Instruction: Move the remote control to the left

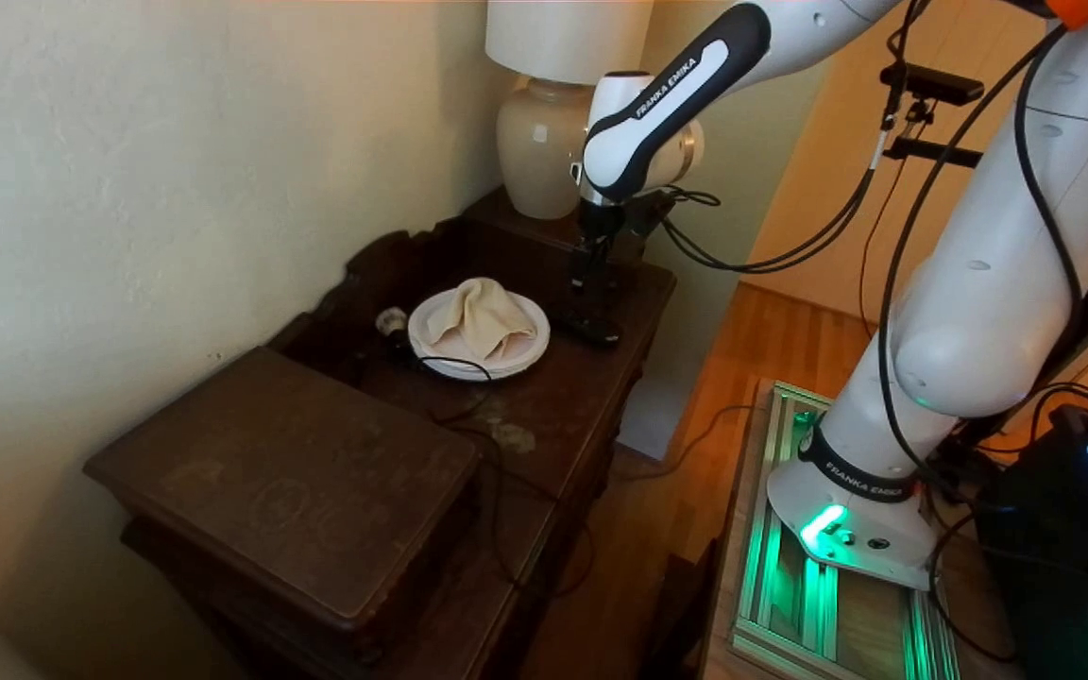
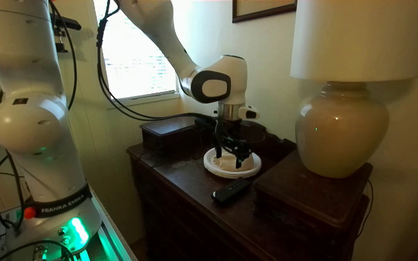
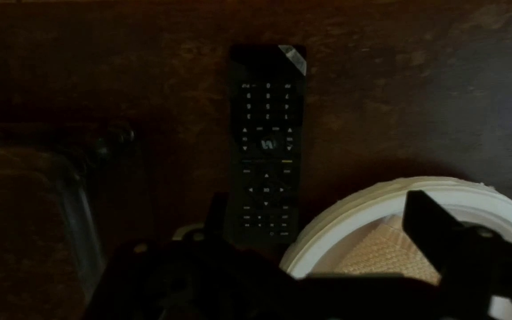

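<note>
Remote control (image 3: 266, 146) flat on the dresser top (image 2: 191, 181), on the table lamp (image 2: 341, 134) side of the plate stack (image 2: 227, 174), just beside its rim; can't tell if they touch. Robotiq gripper (image 2: 228, 161) hangs above, near the plate stack, unclenched, fingers spread wide: in the wrist view one overlaps the plate stack's rim, the other sits at the remote's lower end. Tan cloth napkin (image 1: 483, 321) rumpled on the plate stack.

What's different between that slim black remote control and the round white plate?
The slim black remote control is a narrow rectangle; the round white plate is broader and circular. The remote has rows of buttons; the plate holds a rumpled pale tan cloth. Both rest on the dark brown wooden dresser.
</note>
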`<act>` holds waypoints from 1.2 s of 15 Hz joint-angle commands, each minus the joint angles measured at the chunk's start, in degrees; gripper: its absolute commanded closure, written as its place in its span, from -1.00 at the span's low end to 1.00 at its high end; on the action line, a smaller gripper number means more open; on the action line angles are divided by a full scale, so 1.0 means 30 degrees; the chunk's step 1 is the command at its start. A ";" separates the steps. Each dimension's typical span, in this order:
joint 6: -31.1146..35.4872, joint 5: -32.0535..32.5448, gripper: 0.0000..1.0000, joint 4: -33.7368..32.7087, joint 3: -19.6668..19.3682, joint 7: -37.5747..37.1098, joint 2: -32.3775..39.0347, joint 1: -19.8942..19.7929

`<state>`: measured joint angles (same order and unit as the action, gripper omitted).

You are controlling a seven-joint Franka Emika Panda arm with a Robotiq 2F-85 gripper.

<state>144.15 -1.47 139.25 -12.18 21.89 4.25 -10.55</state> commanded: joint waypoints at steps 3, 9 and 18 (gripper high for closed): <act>0.2253 -0.0339 -1.00 -0.0223 0.0363 -0.0450 0.2494 -0.0599; 0.3094 -0.0305 -1.00 -0.0478 0.0906 -0.0142 0.4256 -0.1228; 0.3992 0.0466 -0.36 -0.0743 0.0937 -0.0566 0.5462 -0.1399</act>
<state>155.13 -1.31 137.97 -10.23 20.94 19.33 -13.60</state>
